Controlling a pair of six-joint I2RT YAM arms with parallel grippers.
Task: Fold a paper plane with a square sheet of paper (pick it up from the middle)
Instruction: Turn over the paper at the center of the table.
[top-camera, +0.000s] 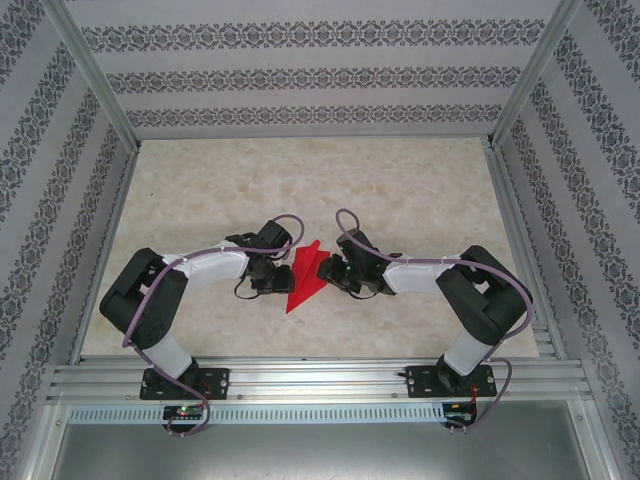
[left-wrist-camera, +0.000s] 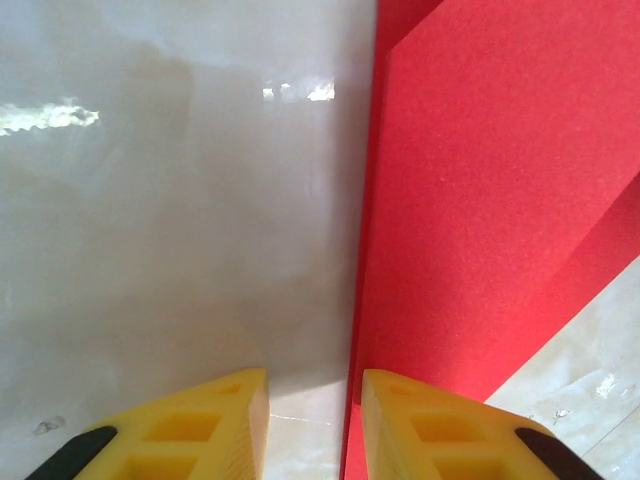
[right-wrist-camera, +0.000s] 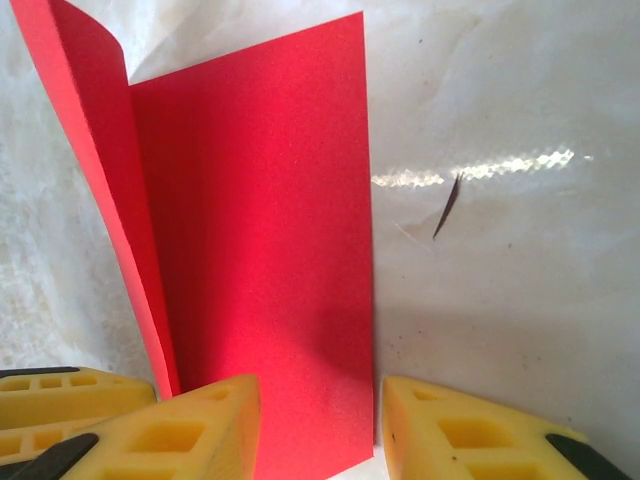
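From above, the red sheet (top-camera: 303, 280), already folded to a narrow pointed shape, lies on the table (top-camera: 400, 190), nearer the near edge and about midway between the sides. The left gripper (top-camera: 280, 274) and right gripper (top-camera: 328, 270) flank it, likely so each can work one long side.

In the left wrist view, the left gripper (left-wrist-camera: 315, 425) has its fingers apart. The sheet's (left-wrist-camera: 480, 200) straight edge runs up between them, one finger over paper and the other over bare table (left-wrist-camera: 150, 250), pinching nothing.

In the right wrist view, the right gripper (right-wrist-camera: 320, 425) also has its fingers spread. A flat panel of the sheet (right-wrist-camera: 270, 260) fills the gap, ungripped. A flap (right-wrist-camera: 90, 120) curls up on the left beside a yellow block (right-wrist-camera: 60, 400), possibly the other gripper's finger.
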